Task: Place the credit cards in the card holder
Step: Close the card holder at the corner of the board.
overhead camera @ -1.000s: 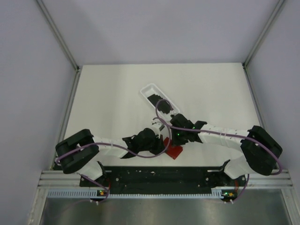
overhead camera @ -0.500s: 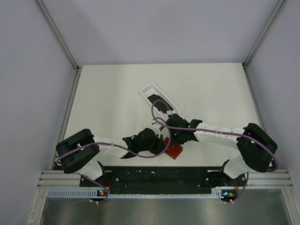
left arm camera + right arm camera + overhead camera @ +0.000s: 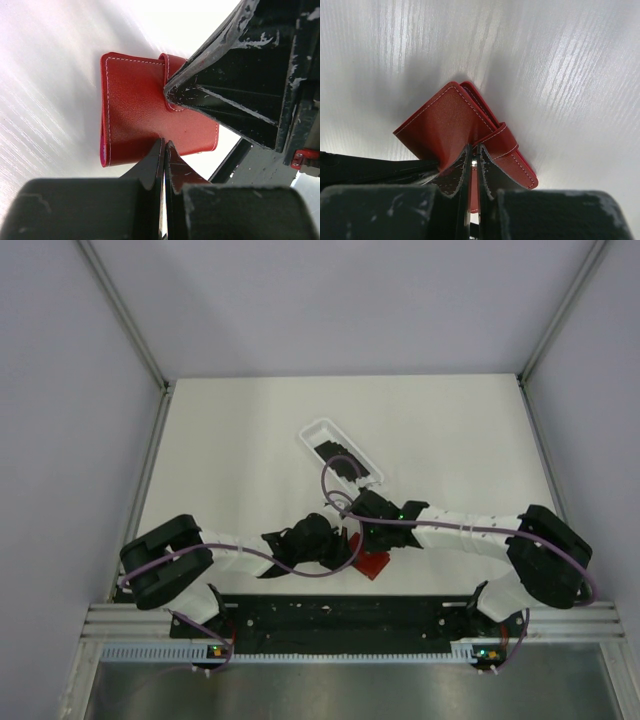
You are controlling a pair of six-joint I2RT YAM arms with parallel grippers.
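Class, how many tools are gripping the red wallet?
2. The left tool pinches one edge of the wallet; the right tool clamps it beside the tab.

Credit cards (image 3: 327,450) in white tray (image 3: 314,425)

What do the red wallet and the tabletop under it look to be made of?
Red folding wallet: leather or faux leather, judging by the fine grain, soft sheen and pale stitching along its edges.
White tabletop: probably laminate, with faint wood-grain streaks and a semi-gloss glare.
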